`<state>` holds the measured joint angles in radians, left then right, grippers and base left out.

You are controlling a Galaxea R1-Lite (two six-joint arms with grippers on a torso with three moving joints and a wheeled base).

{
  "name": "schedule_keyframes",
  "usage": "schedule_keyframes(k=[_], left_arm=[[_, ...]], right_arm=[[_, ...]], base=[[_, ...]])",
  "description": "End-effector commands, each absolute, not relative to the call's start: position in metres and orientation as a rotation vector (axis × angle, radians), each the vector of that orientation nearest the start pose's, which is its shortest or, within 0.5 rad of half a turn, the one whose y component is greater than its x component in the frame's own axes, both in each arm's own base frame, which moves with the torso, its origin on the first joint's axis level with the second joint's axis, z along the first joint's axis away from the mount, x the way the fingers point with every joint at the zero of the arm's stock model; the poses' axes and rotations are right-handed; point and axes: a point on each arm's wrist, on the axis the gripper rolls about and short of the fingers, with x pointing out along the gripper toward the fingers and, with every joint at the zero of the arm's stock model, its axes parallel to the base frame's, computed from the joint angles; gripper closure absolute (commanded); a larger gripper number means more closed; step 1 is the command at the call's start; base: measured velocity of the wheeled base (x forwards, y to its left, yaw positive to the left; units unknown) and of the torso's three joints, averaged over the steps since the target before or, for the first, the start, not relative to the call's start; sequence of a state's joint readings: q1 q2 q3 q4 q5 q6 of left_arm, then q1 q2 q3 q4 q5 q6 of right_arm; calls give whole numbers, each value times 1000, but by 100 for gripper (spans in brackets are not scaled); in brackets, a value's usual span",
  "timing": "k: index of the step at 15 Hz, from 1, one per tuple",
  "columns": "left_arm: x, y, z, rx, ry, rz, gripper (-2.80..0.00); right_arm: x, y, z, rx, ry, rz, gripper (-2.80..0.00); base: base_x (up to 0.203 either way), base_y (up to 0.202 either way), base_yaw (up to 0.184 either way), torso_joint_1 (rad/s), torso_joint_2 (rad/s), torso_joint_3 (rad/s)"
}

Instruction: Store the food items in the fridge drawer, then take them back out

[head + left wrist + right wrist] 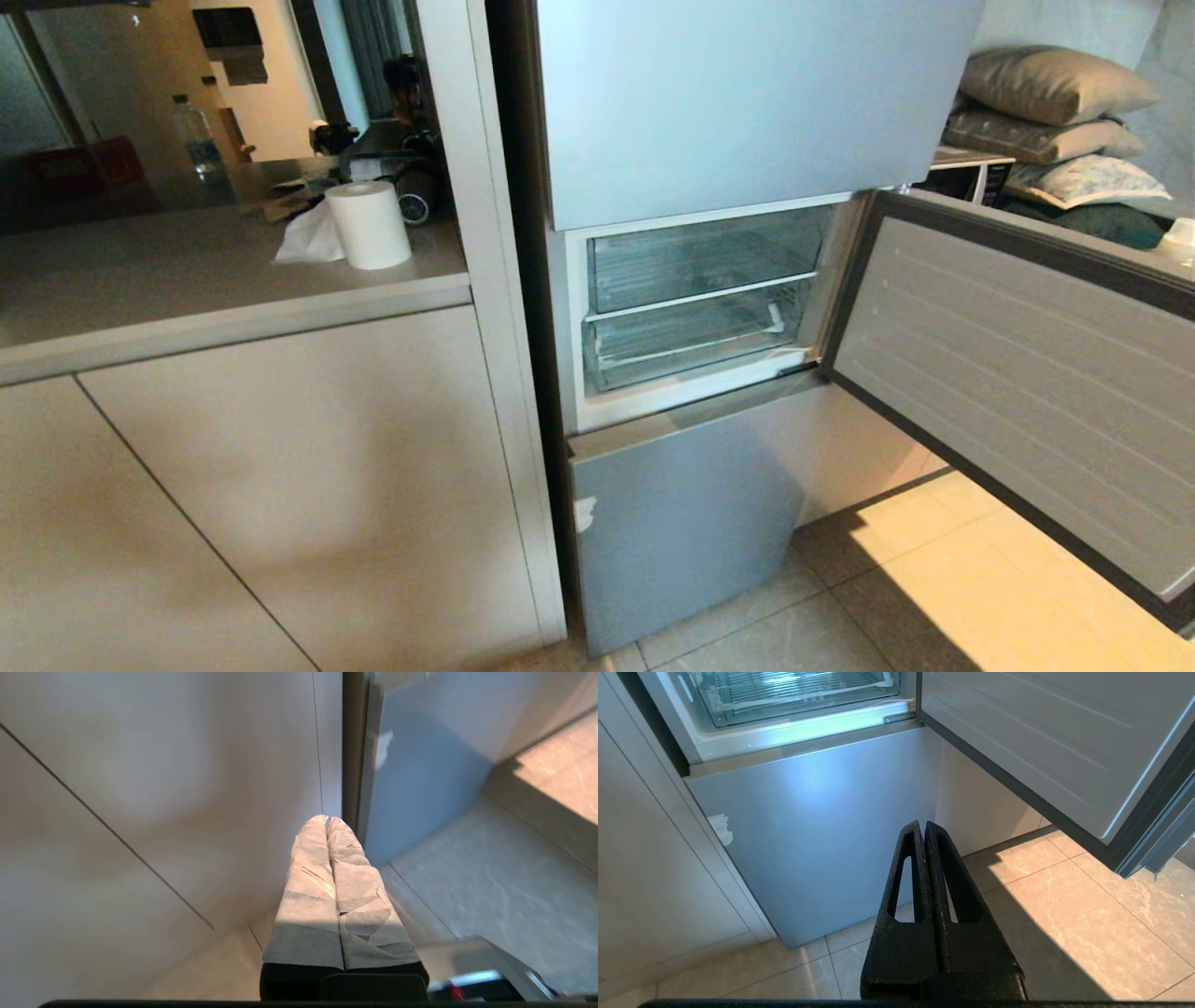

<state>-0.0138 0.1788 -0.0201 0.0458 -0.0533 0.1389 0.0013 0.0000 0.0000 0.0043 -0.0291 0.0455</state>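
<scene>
While both arms hang low before the fridge:
Left gripper (pixel 327 820): fingers pressed together, holding nothing.
Right gripper (pixel 923 825): likewise closed, nothing held.
Fridge drawer (pixel 691 341): pushed in, no food visible.
Risk: open door (pixel 1018 373) beside the reach path; collision likely.

A home kitchen. A tall fridge (pixel 709 112) stands built in beside pale cabinets (pixel 280 485) under a stone-coloured counter (pixel 187 271), its middle door (pixel 1018 373) swung open on clear plastic drawers (pixel 695 331). A roll of kitchen paper (pixel 370 224) and a water bottle (pixel 198 135) stand on the counter. The floor is glossy beige tile (pixel 943 579). Behind the open door, stacked pillows (pixel 1050 112) and a microwave (pixel 971 175) suggest a lived-in dwelling.
</scene>
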Motion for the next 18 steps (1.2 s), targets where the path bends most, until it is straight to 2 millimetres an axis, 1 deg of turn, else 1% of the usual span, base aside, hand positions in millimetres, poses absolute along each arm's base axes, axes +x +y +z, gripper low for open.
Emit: schedule_keyframes(k=[1,3,4,6,8,18], left_arm=[[-18,-1,77,146,107,-72,0],[-24,-1,75,156,9,-62,0],[-23,-1,75,147,-2,-53,0],[-23,0,75,51,0,-18,0],[-23,0,75,17,0,-5,0],[-23,0,75,9,0,-5,0]], right_arm=[[-23,-1,75,46,2,-28,0],[-23,-1,75,45,3,-28,0],[-23,-1,75,42,4,-27,0],[-23,-1,75,43,4,-27,0],[-23,-1,75,44,6,-28,0],[-23,-1,75,46,5,-28,0]], base=[[0,0,0,0,0,0],[0,0,0,0,0,0],[0,0,0,0,0,0],[0,0,0,0,0,0],[0,0,0,0,0,0],[0,0,0,0,0,0]])
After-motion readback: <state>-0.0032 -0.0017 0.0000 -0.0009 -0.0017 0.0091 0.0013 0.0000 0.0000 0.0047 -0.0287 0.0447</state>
